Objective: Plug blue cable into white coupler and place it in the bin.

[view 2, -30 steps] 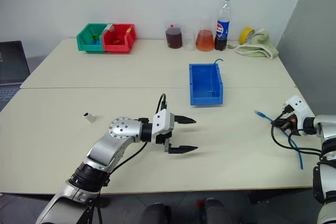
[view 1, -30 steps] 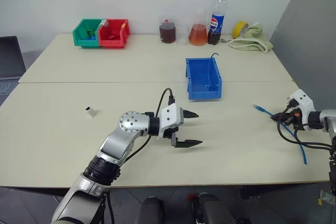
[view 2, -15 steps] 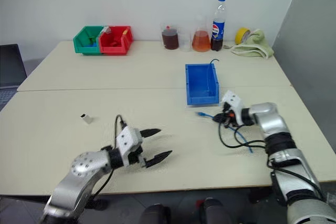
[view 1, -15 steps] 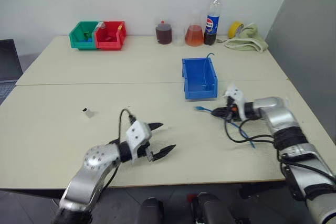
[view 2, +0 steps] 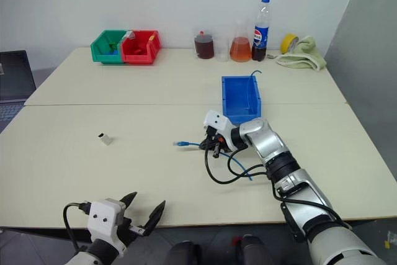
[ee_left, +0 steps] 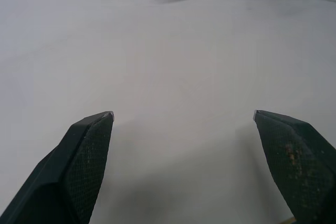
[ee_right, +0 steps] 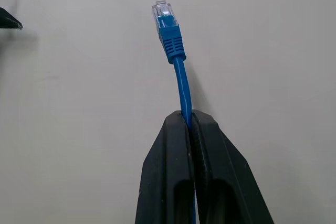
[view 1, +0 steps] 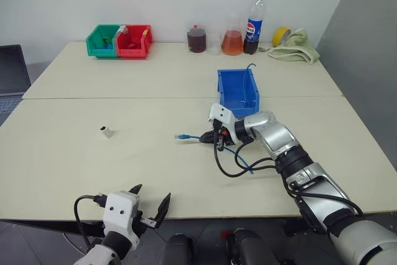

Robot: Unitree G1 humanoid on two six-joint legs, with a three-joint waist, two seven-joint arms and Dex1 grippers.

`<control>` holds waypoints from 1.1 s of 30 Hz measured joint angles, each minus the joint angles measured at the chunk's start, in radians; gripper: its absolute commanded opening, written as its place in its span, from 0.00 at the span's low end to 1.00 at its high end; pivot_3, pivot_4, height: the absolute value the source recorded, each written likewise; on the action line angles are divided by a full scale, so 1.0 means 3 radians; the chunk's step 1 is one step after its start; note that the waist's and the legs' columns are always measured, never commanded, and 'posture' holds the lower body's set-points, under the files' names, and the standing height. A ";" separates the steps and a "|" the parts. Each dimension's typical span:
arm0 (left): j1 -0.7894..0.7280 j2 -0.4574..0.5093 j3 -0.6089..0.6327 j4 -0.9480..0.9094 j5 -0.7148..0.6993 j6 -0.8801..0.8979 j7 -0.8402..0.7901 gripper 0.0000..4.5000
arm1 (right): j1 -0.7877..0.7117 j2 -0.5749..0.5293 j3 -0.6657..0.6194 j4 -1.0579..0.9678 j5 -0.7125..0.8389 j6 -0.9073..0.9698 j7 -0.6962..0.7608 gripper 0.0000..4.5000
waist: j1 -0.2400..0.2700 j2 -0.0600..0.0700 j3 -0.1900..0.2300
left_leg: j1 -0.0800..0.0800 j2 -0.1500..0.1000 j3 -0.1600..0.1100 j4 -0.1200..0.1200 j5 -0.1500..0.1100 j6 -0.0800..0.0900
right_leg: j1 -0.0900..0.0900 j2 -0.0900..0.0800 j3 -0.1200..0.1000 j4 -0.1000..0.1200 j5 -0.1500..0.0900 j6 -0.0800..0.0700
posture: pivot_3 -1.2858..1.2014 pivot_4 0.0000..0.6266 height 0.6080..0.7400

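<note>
I count one thin light-blue cable (ee_right: 179,85) pinched in my right gripper (view 1: 218,138), one tiny white coupler (view 1: 107,131), one bright-blue plastic bin (view 1: 238,93); left gripper (view 1: 149,202) gapes.

Head eyes overlook one table (view 1: 93,166); wrist views (probably) hover near.

Light-blue cable (ee_right: 180,77), bright-blue bin (view 1: 237,89)

Three open plastic bins stand on the table — one large bright-blue rectangular bin (view 1: 237,89), one smaller green bin (view 1: 102,40), one smaller red bin (view 1: 133,41). One thin light-blue cable (view 1: 192,136), one tiny white boxy coupler (view 1: 107,131), one blue-capped cola bottle (view 1: 254,12), two glass vessels of dark (view 1: 196,38) and orange liquid (view 1: 232,41) — and one yellow tape roll (view 1: 282,34).
</note>
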 measured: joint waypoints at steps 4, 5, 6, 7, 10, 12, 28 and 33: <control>0.0082 -0.0001 0.0006 -0.0029 0.0042 -0.0086 0.0036 1.00 | 0.0046 0.0023 0.0183 -0.0171 -0.0077 0.0084 0.0005 0.02 | -0.0018 -0.0001 0.0000 | -0.0002 0.0001 0.0000 -0.0004 -0.0001 0.0000 | -0.0002 0.0001 -0.0002 0.0000 0.0004 0.0007 | 0.52 0.24 1.00; 0.0087 0.0000 0.0007 -0.0029 0.0042 -0.0100 0.0037 1.00 | 0.0053 0.0030 0.0206 -0.0184 -0.0086 0.0099 0.0002 0.02 | -0.0019 -0.0001 0.0000 | -0.0002 0.0001 -0.0001 -0.0005 -0.0001 0.0000 | -0.0003 0.0001 -0.0002 0.0000 0.0004 0.0007 | 0.52 0.24 1.00; 0.0091 0.0004 0.0008 -0.0029 0.0042 -0.0121 0.0038 1.00 | 0.0060 0.0049 0.0237 -0.0201 -0.0092 0.0135 -0.0009 0.02 | -0.0021 -0.0001 0.0000 | -0.0003 0.0001 -0.0001 -0.0006 -0.0001 0.0000 | -0.0005 0.0002 -0.0003 0.0000 0.0004 0.0007 | 0.52 0.24 1.00; 0.0094 0.0009 0.0011 -0.0029 0.0042 -0.0126 0.0038 1.00 | 0.0061 0.0061 0.0263 -0.0211 -0.0098 0.0158 -0.0022 0.02 | -0.0021 -0.0001 0.0000 | -0.0004 0.0003 -0.0001 -0.0006 -0.0001 0.0000 | -0.0006 0.0003 -0.0003 0.0000 0.0003 0.0007 | 0.52 0.24 1.00; 0.0105 0.0015 0.0009 -0.0029 0.0044 -0.0139 0.0038 1.00 | 0.0117 0.0153 0.0284 -0.0368 -0.0115 0.0331 -0.0116 0.02 | -0.0023 -0.0001 0.0000 | -0.0007 0.0005 -0.0002 -0.0006 -0.0001 0.0000 | -0.0008 0.0005 -0.0005 0.0000 0.0003 0.0006 | 0.52 0.24 1.00; 0.0118 0.0014 0.0008 -0.0029 0.0048 -0.0144 0.0048 1.00 | 0.0163 0.0180 0.0314 -0.0450 -0.0115 0.0406 -0.0140 0.02 | -0.0024 -0.0001 0.0001 | -0.0007 0.0006 -0.0003 -0.0006 -0.0001 0.0000 | -0.0009 0.0005 -0.0005 0.0000 0.0003 0.0006 | 0.52 0.24 1.00; 0.0055 0.0008 0.0090 -0.0029 0.0051 -0.0184 0.0160 1.00 | 0.0321 0.0234 0.0440 -0.0593 -0.0168 0.0498 -0.0302 0.34 | -0.0025 -0.0003 0.0001 | -0.0008 0.0007 -0.0003 -0.0007 -0.0001 0.0000 | -0.0010 0.0006 -0.0007 -0.0001 -0.0009 -0.0013 | 0.52 0.24 1.00; 0.0041 0.0009 0.0084 -0.0028 0.0054 -0.0181 0.0158 1.00 | 0.0332 0.0231 0.0410 -0.0638 -0.0135 0.0522 -0.0306 0.63 | -0.0026 -0.0004 0.0002 | -0.0008 0.0007 -0.0003 -0.0006 -0.0001 0.0000 | -0.0010 0.0006 -0.0007 -0.0002 -0.0009 -0.0013 | 0.52 0.24 1.00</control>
